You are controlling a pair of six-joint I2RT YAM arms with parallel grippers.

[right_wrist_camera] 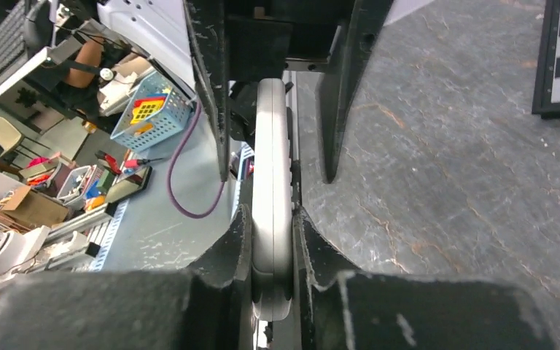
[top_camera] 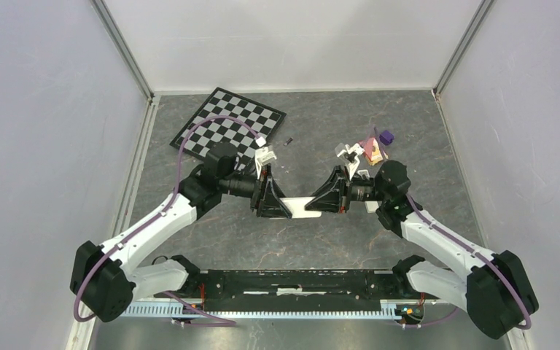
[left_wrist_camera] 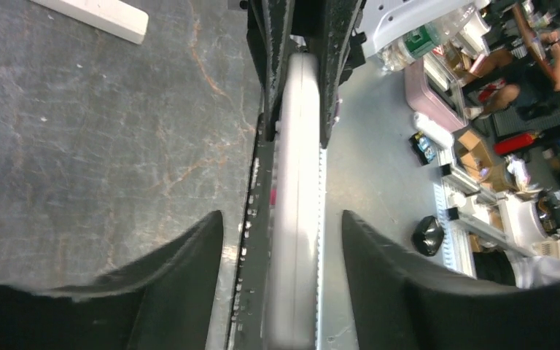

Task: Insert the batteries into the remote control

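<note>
One slim white plastic remote control (top_camera: 302, 207), held over the grey marbled table (top_camera: 335, 244), near its centre in the top view; contact with the surface not clear. Clamped at the 3 o'clock end by the right gripper (top_camera: 315, 204), black jaws closed hard against two opposite sides. Flanked at the 9 o'clock end by the left gripper (top_camera: 284, 206), jaws about three-quarters open, a gap on either side, nothing gripped.

One tiny dark cylinder (top_camera: 289, 141), taken for a battery, found loose on the table at 12 o'clock of the remote, just beside the black-and-white chequered board (top_camera: 230, 124); other batteries not made out.

Step in hand judged a handover of the remote to the right side. Best done with the right clamp firm and the casing level, the left jaws drawn straight back toward 9 o'clock without brushing it. Battery bay not seen; best turned upward before any loading.

Both arms reached inward from bases at 7 and 5 o'clock, elbows out, wrists horizontal, fingers pointed at each other along the 9-to-3 line.
</note>
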